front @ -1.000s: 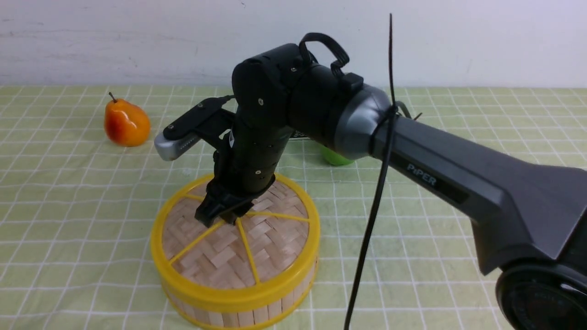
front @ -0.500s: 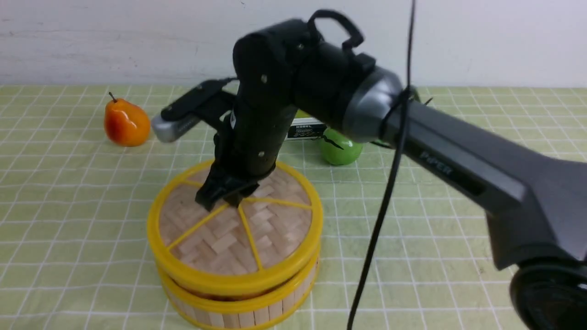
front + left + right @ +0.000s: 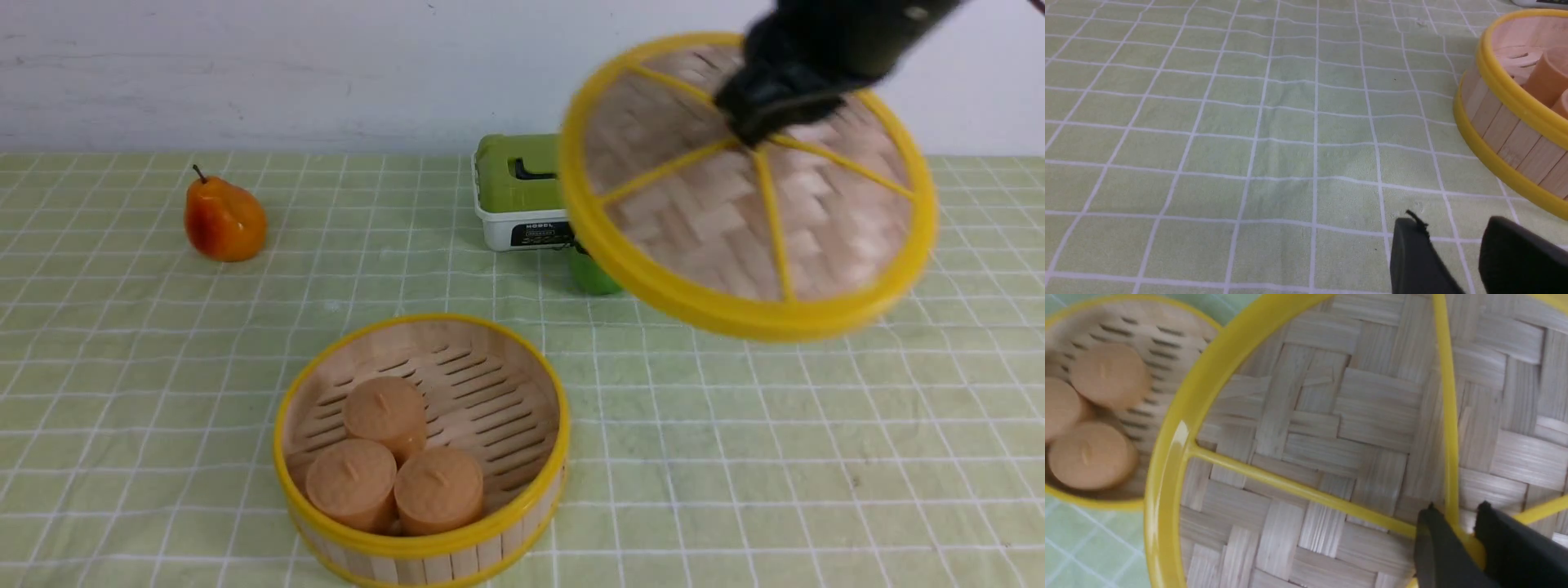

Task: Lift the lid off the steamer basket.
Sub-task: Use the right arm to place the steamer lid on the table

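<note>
Right gripper (image 3: 759,131): upper right of the front view, blurred; closed narrow on the yellow hub of the lid (image 3: 718,229), with a black finger (image 3: 1437,551) on either side of it in the right wrist view.
Lid: held in the air at upper right of the front view, tilted so its top face turned toward the camera. It showed pale woven strips, a thick yellow rim and thin yellow spokes meeting under the gripper. It hung well apart from the steamer basket (image 3: 424,545).
Steamer basket: lower centre-left of the front view, standing open on the cloth. It had upright pale slats, yellow rims top and bottom, and a slotted wooden floor.
Inside the basket: three round tan cakes (image 3: 384,412), touching one another, toward its lower left part.
Left gripper (image 3: 1449,232): lower right of the left wrist view, fingers apart with only cloth between them, holding nothing; near the basket's outer wall, not touching it.
Behind the lid: a white box (image 3: 518,192) with a green top and a dark handle, at upper centre; the lid's rim hid its right end. A green round thing (image 3: 589,279) showed only in part below that rim (what it was, I could not tell).
Pear (image 3: 224,222): orange-red, upper left, alone.
Cloth (image 3: 816,457): pale green with a white grid.
Writing: a black label with pale letters on the box front, too small to read surely.
</note>
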`<state>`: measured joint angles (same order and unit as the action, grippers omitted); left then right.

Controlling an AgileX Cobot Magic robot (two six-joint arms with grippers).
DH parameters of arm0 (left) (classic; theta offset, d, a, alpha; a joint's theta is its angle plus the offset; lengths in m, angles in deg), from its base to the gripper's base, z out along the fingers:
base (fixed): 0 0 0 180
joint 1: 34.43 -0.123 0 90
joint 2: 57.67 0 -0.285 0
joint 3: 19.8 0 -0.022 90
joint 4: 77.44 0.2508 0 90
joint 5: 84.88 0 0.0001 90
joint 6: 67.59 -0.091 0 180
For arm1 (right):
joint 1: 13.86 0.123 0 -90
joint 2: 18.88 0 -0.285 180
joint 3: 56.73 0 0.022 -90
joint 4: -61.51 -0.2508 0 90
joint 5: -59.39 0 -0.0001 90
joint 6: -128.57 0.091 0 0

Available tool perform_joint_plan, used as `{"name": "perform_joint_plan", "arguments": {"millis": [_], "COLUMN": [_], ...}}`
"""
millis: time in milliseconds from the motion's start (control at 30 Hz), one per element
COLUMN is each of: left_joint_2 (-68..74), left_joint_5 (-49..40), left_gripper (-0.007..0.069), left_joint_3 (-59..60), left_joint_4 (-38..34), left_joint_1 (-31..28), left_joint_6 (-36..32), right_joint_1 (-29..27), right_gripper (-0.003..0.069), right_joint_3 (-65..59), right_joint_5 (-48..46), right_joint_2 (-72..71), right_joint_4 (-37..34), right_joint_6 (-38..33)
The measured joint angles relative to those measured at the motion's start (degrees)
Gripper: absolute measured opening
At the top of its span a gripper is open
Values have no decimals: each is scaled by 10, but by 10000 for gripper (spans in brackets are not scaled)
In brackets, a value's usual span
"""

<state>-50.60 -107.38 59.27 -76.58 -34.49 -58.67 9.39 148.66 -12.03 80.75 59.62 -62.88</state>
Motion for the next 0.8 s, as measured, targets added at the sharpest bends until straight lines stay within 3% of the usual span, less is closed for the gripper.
{"name": "perform_joint_plan", "arguments": {"millis": [133, 267, 400, 600, 700, 800], "left_joint_2": [0, 0, 0, 0, 0, 0], "left_joint_5": [0, 0, 0, 0, 0, 0], "left_gripper": [239, 239, 239, 239, 239, 239], "left_joint_3": [0, 0, 0, 0, 0, 0], "left_joint_4": [0, 0, 0, 0, 0, 0], "left_joint_1": [0, 0, 0, 0, 0, 0], "left_joint_6": [0, 0, 0, 0, 0, 0], "right_joint_1": [-54, -67, -67, -67, -67, -67], "right_gripper": [80, 80, 80, 84, 127, 245], "right_joint_3": [-171, -300, -364, -373, -373, -373], "right_joint_5": [82, 209, 296, 345, 363, 367], "right_joint_2": [-39, -26, 16, 73, 87, 86], "right_joint_4": [-32, -54, -60, -58, -58, -58], "right_joint_6": [5, 5, 8, 35, 38, 44]}}
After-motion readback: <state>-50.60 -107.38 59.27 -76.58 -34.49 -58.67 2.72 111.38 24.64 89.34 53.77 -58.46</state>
